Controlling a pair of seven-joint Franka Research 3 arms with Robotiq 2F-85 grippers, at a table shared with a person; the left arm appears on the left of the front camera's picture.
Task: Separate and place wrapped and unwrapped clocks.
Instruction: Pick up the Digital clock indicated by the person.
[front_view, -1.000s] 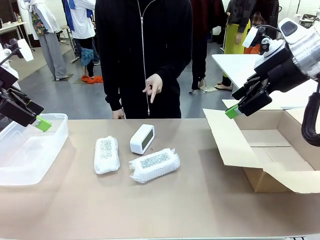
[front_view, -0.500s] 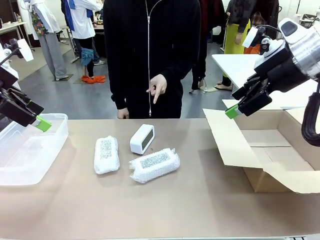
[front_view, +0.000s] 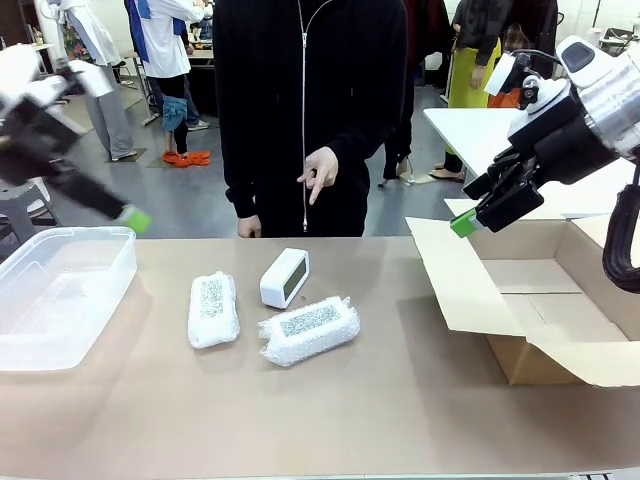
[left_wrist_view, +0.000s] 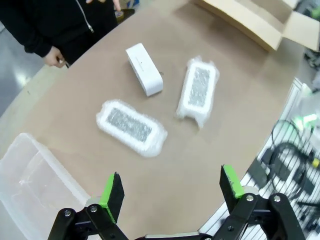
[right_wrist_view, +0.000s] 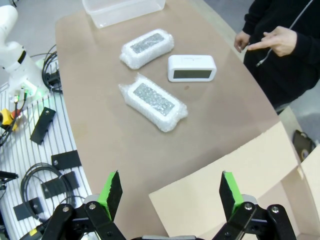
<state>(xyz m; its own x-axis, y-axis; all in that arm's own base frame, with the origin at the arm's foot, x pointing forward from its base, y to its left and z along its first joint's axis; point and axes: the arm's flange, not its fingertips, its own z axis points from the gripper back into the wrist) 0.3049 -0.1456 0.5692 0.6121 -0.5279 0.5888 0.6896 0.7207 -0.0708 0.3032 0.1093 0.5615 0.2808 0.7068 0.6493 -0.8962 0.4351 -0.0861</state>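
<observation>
Sorting not begun, by look of it: all three clocks lie together mid-desk (front_view: 300, 420). Bare white clock (front_view: 285, 277) stands nearest person. Left wrapped clock (front_view: 213, 308) and right wrapped clock (front_view: 309, 329) lie just in front of it. Clear plastic tub (front_view: 118, 262) at left and open cardboard box (front_view: 455, 285) at right look unfilled. Left tool (left_wrist_view: 171, 185) hangs above tub, fingers spread wide, gripping nothing. Right tool (right_wrist_view: 171, 187) hangs over box flap, likewise spread, bare. Person's hand (front_view: 318, 178) gestures, fingers out. Desk top plain brown. Workshop behind, people standing.
</observation>
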